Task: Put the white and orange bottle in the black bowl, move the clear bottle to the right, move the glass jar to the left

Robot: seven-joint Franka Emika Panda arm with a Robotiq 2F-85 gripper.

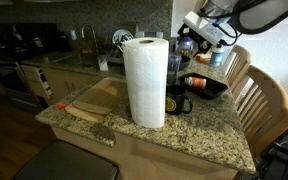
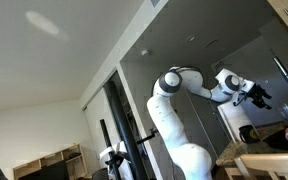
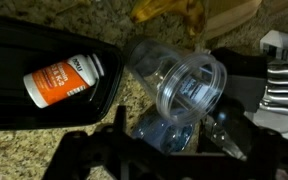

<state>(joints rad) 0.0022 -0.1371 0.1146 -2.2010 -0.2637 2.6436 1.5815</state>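
The white and orange bottle (image 3: 64, 80) lies on its side inside the black bowl (image 3: 14, 110) at the left of the wrist view. In an exterior view the same bottle (image 1: 196, 82) shows as an orange patch in the bowl (image 1: 209, 88), to the right of the paper towel roll. The glass jar (image 3: 187, 82) stands with its mouth open upward just right of the bowl. Close below it is the clear bottle (image 3: 156, 128), bluish and see-through. My gripper (image 3: 167, 138) hangs above them with its jaws open, holding nothing. It is high over the counter in both exterior views (image 1: 196, 32) (image 2: 256, 96).
A tall paper towel roll (image 1: 144, 80) stands mid-counter, with a small black mug (image 1: 176, 102) at its right foot. A wooden board (image 1: 89, 100) lies to its left. Wooden chair backs (image 1: 259, 95) rise at the counter's right edge. A sink and clutter sit behind.
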